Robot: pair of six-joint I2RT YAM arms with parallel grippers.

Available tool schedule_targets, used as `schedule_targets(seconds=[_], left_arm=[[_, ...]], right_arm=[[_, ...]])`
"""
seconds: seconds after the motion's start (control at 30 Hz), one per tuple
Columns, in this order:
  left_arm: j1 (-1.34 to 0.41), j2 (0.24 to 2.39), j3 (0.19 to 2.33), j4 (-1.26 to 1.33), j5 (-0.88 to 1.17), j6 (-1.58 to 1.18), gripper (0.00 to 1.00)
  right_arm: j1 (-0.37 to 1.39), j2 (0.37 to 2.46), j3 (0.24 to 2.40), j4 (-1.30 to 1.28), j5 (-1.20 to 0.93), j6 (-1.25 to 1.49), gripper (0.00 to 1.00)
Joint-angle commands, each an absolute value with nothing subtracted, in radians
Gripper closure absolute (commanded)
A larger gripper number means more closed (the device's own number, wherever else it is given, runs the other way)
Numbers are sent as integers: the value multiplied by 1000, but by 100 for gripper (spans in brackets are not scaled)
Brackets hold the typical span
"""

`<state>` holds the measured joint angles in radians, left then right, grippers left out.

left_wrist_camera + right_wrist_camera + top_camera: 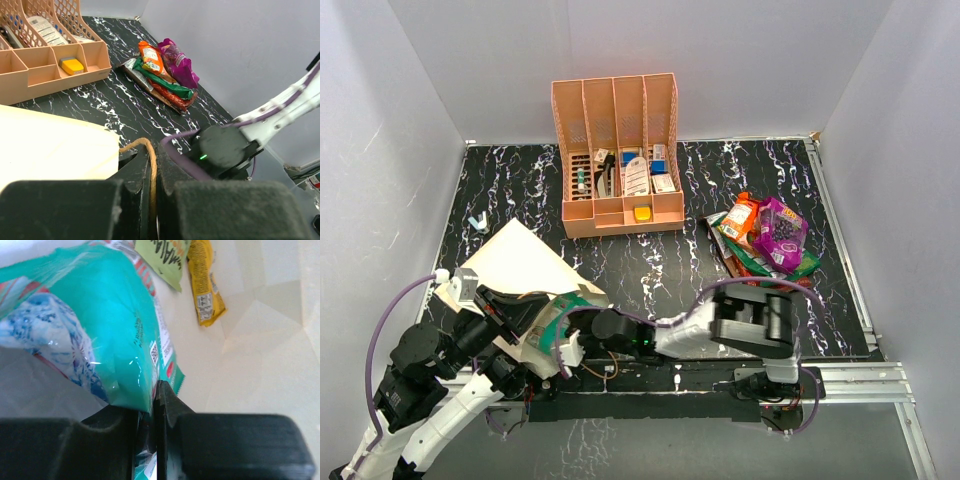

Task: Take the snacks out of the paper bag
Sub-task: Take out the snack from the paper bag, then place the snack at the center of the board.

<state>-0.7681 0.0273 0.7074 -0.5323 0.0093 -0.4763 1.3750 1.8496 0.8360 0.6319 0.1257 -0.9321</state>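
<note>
Paper bag: the paper bag (520, 262) lies on its side at the near-left corner of the tabletop. Its mouth faces right, toward the arms.
Left pincer: the left gripper (154, 200) is closed to a narrow slit with the bag's brown cord handle (148, 150) pinched in it. I judge it is steadying the bag by the mouth.
Right pincer: the right gripper (152, 410) reaches left into the bag's mouth. Its fingers are clamped on the lower edge of the teal packet (100, 330).
Inside the bag: beyond the teal packet, a green packet (160, 255) and a yellow packet (205, 290) lie on the bag's inner wall. Anything deeper is hidden.
Far edge, middle: the peach organizer (620, 225) stands apart from the work.
Right edge: a pile of removed snacks lies well apart from the bag. It holds an orange packet (742, 215), a purple packet (780, 230), a long green packet (162, 82), a red packet (172, 97) and a silver packet, overlapping one another.
Progress: about halfway by my reckoning. Five packets lie on the table and at least three are in the bag.
Step in hand: gripping the teal packet. It is not yet clear of the bag.
Left to do: draw the teal packet out and carry it to the pile at the right edge. Then take the green and yellow ones.
</note>
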Motion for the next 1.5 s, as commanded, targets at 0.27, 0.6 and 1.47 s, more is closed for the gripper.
schedule_targets(seconds=[0.27, 0.6, 1.47], left_arm=[[-769, 47, 731, -561, -79, -512, 100], [-769, 63, 736, -583, -120, -529, 100], [-769, 112, 739, -584, -101, -529, 100]], right_arm=[[1384, 1214, 736, 332, -172, -309, 93], [1384, 727, 677, 134, 265, -50, 93], [741, 1288, 1217, -439, 1072, 21, 93]])
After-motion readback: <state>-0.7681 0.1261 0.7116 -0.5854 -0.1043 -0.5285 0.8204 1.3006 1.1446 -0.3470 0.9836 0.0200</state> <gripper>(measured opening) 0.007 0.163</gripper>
